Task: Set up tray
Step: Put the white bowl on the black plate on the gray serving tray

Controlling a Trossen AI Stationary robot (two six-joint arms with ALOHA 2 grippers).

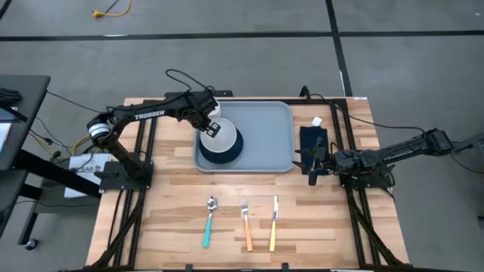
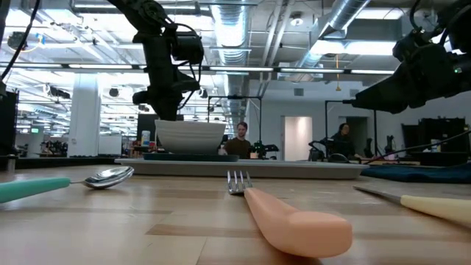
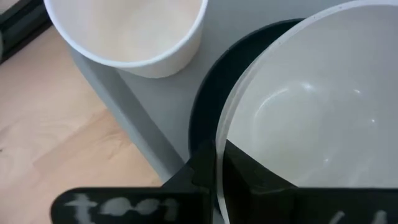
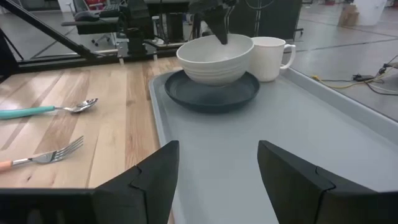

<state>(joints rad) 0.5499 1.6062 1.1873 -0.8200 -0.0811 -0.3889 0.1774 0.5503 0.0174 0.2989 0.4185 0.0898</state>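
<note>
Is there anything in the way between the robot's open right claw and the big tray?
Nothing visible is. The right gripper is open at the tray's edge with bare tray floor ahead. The plate, bowl and mug sit at the far end, where the left gripper grips the bowl's rim.

- The left arm [image 1: 151,115] is showing matte black links, with white "TROSSEN" lettering running along its forearm.
- A white band is ringing its joint [image 1: 96,130] near the base.
- A thin black cable [image 1: 185,78] is looping off its wrist.
- The left gripper [image 3: 214,180] is showing black angular fingers, with a blurred white marking on the black body below them.
- The right arm [image 1: 401,151] is looking equally black and slim, built of jointed segments.
- The right gripper [image 4: 217,171] is showing two broad, faceted black fingers [image 4: 155,177] with bevelled edges.
- Both arms are sitting on black frame rails [image 1: 128,177] at the table's sides.
</note>
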